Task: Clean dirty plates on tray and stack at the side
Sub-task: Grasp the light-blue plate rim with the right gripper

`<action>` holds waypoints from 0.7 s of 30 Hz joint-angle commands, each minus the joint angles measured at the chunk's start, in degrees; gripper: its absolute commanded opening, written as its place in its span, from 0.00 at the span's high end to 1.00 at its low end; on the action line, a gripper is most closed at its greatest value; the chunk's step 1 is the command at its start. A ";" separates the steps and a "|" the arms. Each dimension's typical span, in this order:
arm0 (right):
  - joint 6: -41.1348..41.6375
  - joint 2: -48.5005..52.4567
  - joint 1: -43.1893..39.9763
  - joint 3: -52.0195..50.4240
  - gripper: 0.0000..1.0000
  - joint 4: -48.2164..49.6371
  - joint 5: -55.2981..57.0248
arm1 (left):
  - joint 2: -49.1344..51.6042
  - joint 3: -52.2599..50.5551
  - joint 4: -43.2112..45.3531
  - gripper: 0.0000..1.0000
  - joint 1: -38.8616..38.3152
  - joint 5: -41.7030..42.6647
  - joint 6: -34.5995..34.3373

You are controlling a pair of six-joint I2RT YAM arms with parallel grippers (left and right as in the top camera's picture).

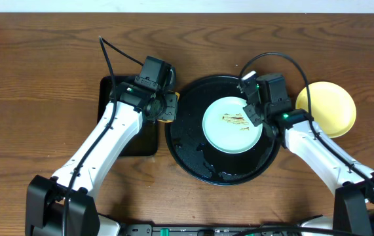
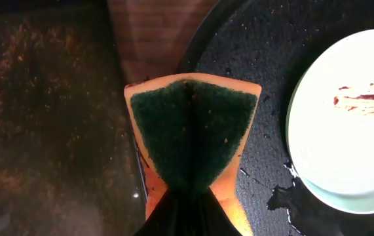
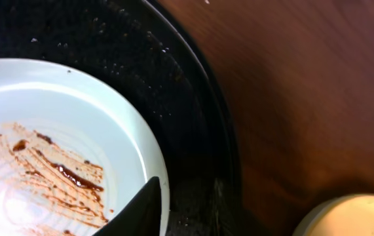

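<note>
A pale mint-white plate (image 1: 231, 134) with brown streaks lies in the large round black tray (image 1: 187, 151). My right gripper (image 1: 253, 110) is at the plate's upper right rim. In the right wrist view one dark finger (image 3: 144, 206) lies over the rim of the plate (image 3: 56, 118); the other finger does not show against the tray (image 3: 173, 78). A pale yellow plate (image 1: 331, 108) sits on the table right of the tray. My left gripper (image 1: 162, 105) is shut on an orange sponge (image 2: 193, 131) with a green scouring face, pinched into a fold over the tray's left rim (image 2: 252, 59).
A smaller rectangular black tray (image 1: 141, 141) lies left of the round tray, under my left arm. Wet patches spot the round tray's floor (image 1: 223, 172). The yellow plate's edge (image 3: 357, 216) shows at the lower right of the right wrist view, on bare wooden table (image 1: 42, 78).
</note>
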 commanded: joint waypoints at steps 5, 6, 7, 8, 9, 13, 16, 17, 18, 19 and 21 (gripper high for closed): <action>23.58 -3.78 -0.37 -0.13 0.63 -8.76 -7.89 | -0.15 0.31 -0.11 0.92 0.07 -0.48 0.28; 26.58 -4.11 -0.37 -0.13 0.60 -10.99 -10.49 | -0.15 0.31 -0.09 0.92 0.07 -0.48 0.28; 29.62 -4.26 -0.37 -0.13 0.59 -13.66 -13.33 | -0.15 0.31 -0.09 0.92 0.07 -0.48 0.31; 32.26 -4.26 -0.37 -0.13 0.59 -16.09 -15.34 | -0.15 0.31 -0.09 0.92 0.09 -0.48 0.28; 35.54 -4.24 -0.37 -0.13 0.58 -18.69 -16.90 | -0.15 0.31 -0.09 0.92 0.09 -0.48 0.28; 48.46 -4.20 -0.35 -0.17 0.56 -30.01 -18.47 | -0.15 0.31 -0.09 0.92 0.07 -0.48 0.28; 54.58 -4.20 -0.35 -0.20 0.55 -34.82 -17.70 | -0.15 0.31 -0.11 0.92 0.07 -0.48 0.28; 54.99 -4.20 -0.35 -0.20 0.55 -35.30 -17.14 | -0.15 0.31 -0.11 0.92 0.07 -0.46 0.28; 55.28 -4.20 -0.35 -0.22 0.55 -35.47 -16.17 | -0.15 0.31 -0.11 0.92 0.07 -0.46 0.28; 56.08 -4.20 -0.35 -0.26 0.55 -35.50 -15.13 | -0.15 0.31 -0.11 0.92 0.07 -0.46 0.28; 57.75 -4.20 -0.35 -0.39 0.54 -35.12 -14.53 | -0.15 0.31 -0.13 0.92 0.07 -0.46 0.28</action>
